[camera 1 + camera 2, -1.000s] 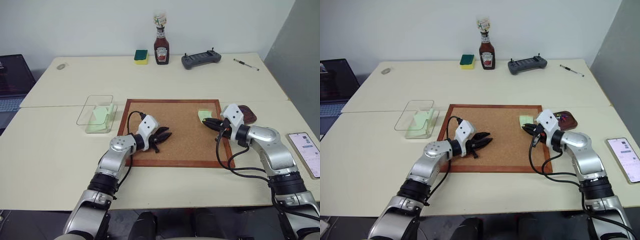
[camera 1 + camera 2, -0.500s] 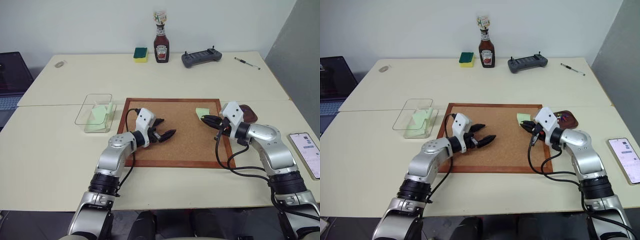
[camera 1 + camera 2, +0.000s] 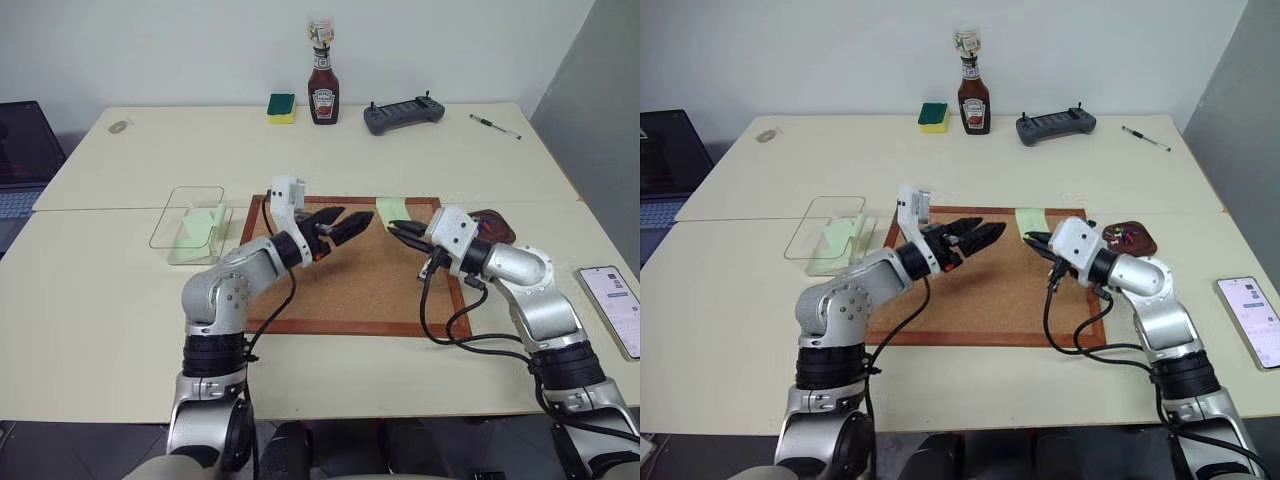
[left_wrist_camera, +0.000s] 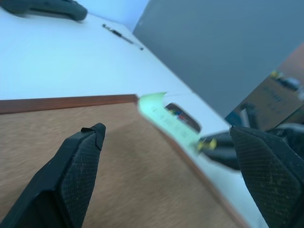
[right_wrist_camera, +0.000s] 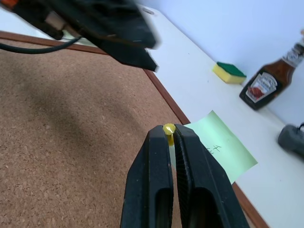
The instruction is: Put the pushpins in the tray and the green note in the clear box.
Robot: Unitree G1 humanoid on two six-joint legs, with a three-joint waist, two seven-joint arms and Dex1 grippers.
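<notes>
My right gripper (image 5: 170, 135) is shut on a yellow pushpin (image 5: 168, 128). The pale green note (image 3: 390, 208) hangs on that pin, lifted above the cork board's (image 3: 350, 285) far right part. Facing the note from the left, my left gripper (image 3: 336, 226) is open and raised, with nothing between its fingers (image 4: 78, 161). The dark brown tray (image 3: 1132, 239) sits just right of the board, behind my right gripper (image 3: 397, 230), with coloured pushpins (image 4: 176, 114) in it. The clear box (image 3: 163, 225) stands left of the board and holds another green slip (image 3: 203, 224).
At the far edge stand a ketchup bottle (image 3: 322, 92), a green-and-yellow sponge (image 3: 282, 107), a black controller (image 3: 402, 114) and a pen (image 3: 495, 126). A phone (image 3: 612, 306) lies at the right edge. A laptop (image 3: 22, 160) is at the far left.
My left gripper opened, rose and rolled toward the note. My right gripper lifted and moved left, carrying the pin and the green note up off the board's corner.
</notes>
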